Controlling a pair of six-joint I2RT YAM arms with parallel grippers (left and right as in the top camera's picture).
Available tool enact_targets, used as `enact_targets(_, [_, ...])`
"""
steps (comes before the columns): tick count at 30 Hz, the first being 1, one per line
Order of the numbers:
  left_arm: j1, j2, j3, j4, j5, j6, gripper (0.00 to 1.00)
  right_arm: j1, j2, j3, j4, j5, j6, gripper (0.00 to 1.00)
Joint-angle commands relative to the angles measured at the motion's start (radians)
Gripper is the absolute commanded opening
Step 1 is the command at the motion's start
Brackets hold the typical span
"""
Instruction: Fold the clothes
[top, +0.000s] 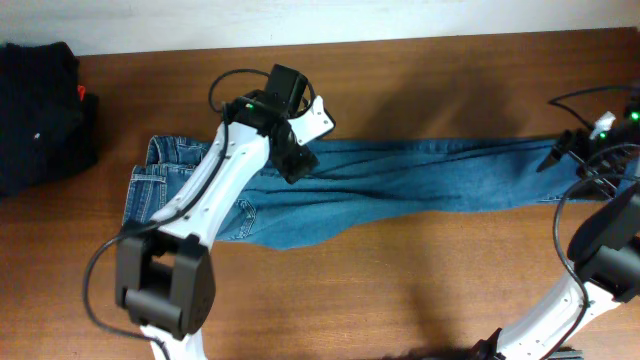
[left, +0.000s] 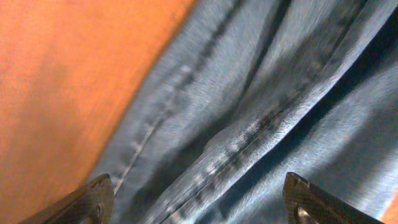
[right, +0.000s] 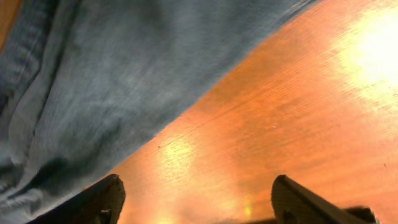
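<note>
The blue denim jeans (top: 420, 175) lie flat across the table, waistband and pockets at the left, legs stretched to the right. My left gripper (top: 297, 160) is open just above the upper thigh; in the left wrist view its fingers (left: 199, 202) straddle a raised seam fold of the denim (left: 261, 118). My right gripper (top: 556, 155) is open at the leg ends on the right; in the right wrist view its fingers (right: 196, 199) are over bare wood beside the denim edge (right: 112, 93).
A black garment pile with a small red tag (top: 40, 110) lies at the far left back. The brown wooden table (top: 400, 290) extends in front of the jeans. Cables hang near the right arm (top: 600, 110).
</note>
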Motion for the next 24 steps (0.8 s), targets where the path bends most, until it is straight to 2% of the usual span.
enact_targets(1, [0.001, 0.063, 0.004, -0.004, 0.029, 0.045, 0.98, -0.031, -0.024, 0.012, -0.003, -0.008, 0.007, 0.84])
enact_targets(3, [0.0, 0.071, 0.004, -0.006, 0.024, 0.045, 0.99, -0.045, -0.024, 0.012, -0.003, -0.008, 0.007, 0.86])
enact_targets(5, [0.0, 0.065, 0.005, -0.014, 0.025, 0.045, 0.97, -0.053, -0.024, 0.012, -0.002, -0.008, 0.007, 0.99])
enact_targets(9, [-0.002, 0.045, 0.006, -0.029, 0.029, 0.049, 0.93, -0.056, -0.024, 0.011, 0.007, 0.002, 0.006, 0.99])
enact_targets(14, [-0.002, 0.047, 0.005, -0.084, 0.029, 0.19, 0.93, -0.055, -0.024, 0.011, 0.023, 0.022, 0.006, 0.99])
enact_targets(20, [-0.004, 0.048, 0.005, -0.043, 0.028, 0.243, 0.9, -0.055, -0.024, 0.011, 0.036, 0.022, 0.006, 0.99])
enact_targets(24, [-0.003, 0.056, 0.004, -0.032, 0.027, 0.324, 0.78, -0.055, -0.024, 0.011, 0.036, 0.022, 0.006, 0.99])
